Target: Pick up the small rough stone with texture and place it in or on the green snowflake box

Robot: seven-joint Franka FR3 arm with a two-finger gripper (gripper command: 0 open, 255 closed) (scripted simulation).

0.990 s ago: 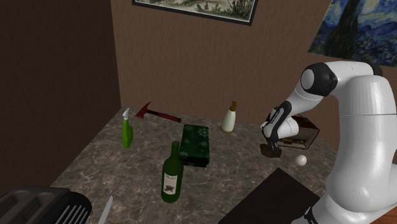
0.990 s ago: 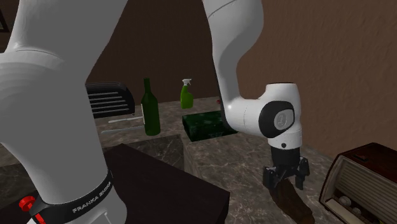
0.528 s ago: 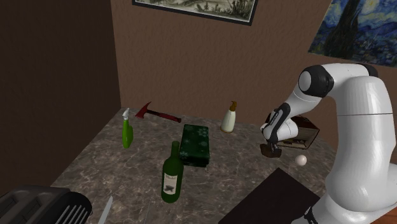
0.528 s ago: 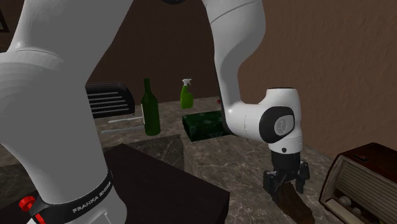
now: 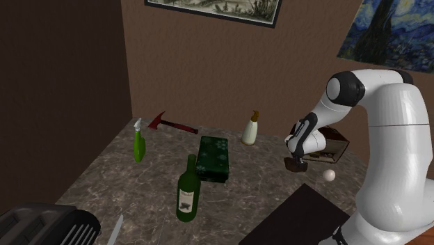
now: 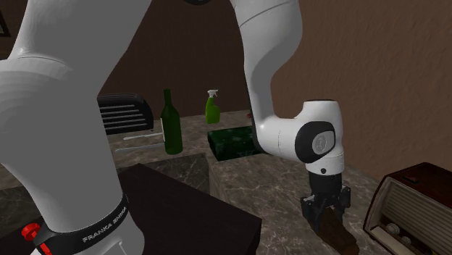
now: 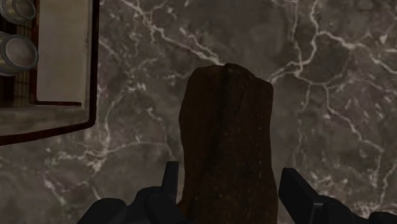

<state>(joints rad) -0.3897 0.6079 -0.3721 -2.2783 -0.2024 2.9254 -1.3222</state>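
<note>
Shoulder view: on the marble worktop (image 5: 104, 177), the green snowflake box (image 5: 213, 159) lies flat just beyond a green wine bottle (image 5: 188, 191). Well to its right, the black claw (image 5: 298, 166) hangs low over the brown rough stone (image 7: 226, 140), which rests on the worktop beside a radio (image 5: 339, 147). In the wrist view the claw is released, straddling the stone, with a sliver of worktop showing along one flank.

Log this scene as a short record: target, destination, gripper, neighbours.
target: rough brown stone, lying on the dark veined table
destination: green snowflake box, lying flat mid-table, apart from the stone
gripper: gripper down at the table, straddling one end of the stone
nearest neighbour: radio, beside the stone
others: green wine bottle, green spray bottle
</note>
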